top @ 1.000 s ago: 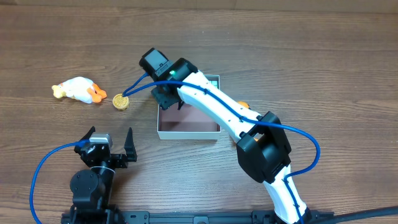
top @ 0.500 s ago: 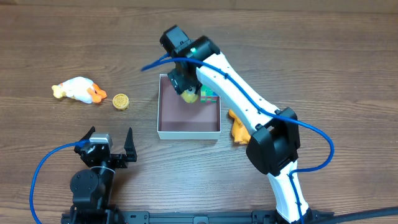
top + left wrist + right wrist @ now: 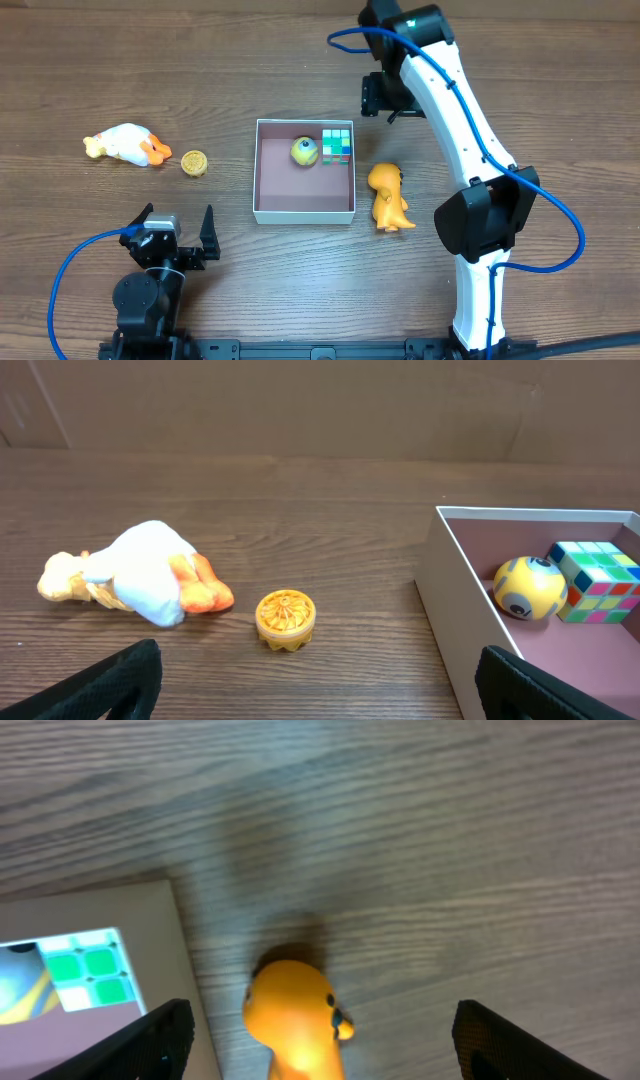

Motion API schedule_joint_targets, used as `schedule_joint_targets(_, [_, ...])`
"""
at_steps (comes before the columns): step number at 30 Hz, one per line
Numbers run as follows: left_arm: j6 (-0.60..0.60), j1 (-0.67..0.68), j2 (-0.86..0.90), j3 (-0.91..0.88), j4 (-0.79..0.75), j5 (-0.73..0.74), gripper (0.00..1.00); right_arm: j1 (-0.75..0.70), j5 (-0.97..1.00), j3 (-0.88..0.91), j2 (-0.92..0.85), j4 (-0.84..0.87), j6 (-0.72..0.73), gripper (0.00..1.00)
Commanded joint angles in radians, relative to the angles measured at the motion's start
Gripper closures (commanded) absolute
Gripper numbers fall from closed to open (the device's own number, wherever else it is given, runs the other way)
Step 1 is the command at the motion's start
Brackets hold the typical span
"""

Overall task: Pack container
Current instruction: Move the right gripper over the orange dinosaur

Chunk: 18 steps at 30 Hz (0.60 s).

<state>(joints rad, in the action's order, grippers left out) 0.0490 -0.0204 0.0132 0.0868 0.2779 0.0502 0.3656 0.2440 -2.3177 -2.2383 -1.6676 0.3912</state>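
Observation:
The container point(image 3: 303, 212) is a shallow white box with a mauve floor at the table's middle; it also shows in the left wrist view point(image 3: 440, 575) and the right wrist view point(image 3: 150, 910). Inside lie a yellow ball toy point(image 3: 305, 151) point(image 3: 527, 587) and a colour cube point(image 3: 337, 144) point(image 3: 596, 580) point(image 3: 85, 970). An orange dinosaur toy point(image 3: 388, 197) point(image 3: 298, 1025) lies just right of the box. My right gripper point(image 3: 390, 105) point(image 3: 320, 1040) is open and empty, above the table behind the dinosaur. My left gripper point(image 3: 180, 232) point(image 3: 320, 690) is open and empty near the front.
A white and orange plush duck point(image 3: 125, 145) point(image 3: 140, 575) lies at the far left. A small yellow ridged disc point(image 3: 194, 163) point(image 3: 285, 620) sits between the duck and the box. A cardboard wall point(image 3: 300, 405) stands at the back.
My right gripper let the yellow ball go into the container and moved up and right, away from the box. The left arm has not moved.

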Motion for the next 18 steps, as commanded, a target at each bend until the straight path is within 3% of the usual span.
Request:
schedule_joint_targets(1, [-0.009, -0.005, -0.007, -0.003, -0.001, 0.014, 0.00, 0.014, 0.011, -0.023, 0.043, -0.019, 0.040, 0.15])
schedule_joint_targets(12, [-0.009, -0.005, -0.007, -0.003, -0.002, 0.014, 0.00, 0.005, 0.058, 0.010, 0.052, -0.026, 0.061, 0.15])
schedule_joint_targets(18, [-0.009, -0.005, -0.007, -0.003, -0.002, 0.014, 0.00, 0.005, 0.051, 0.093, 0.140, -0.026, 0.054, 0.15])
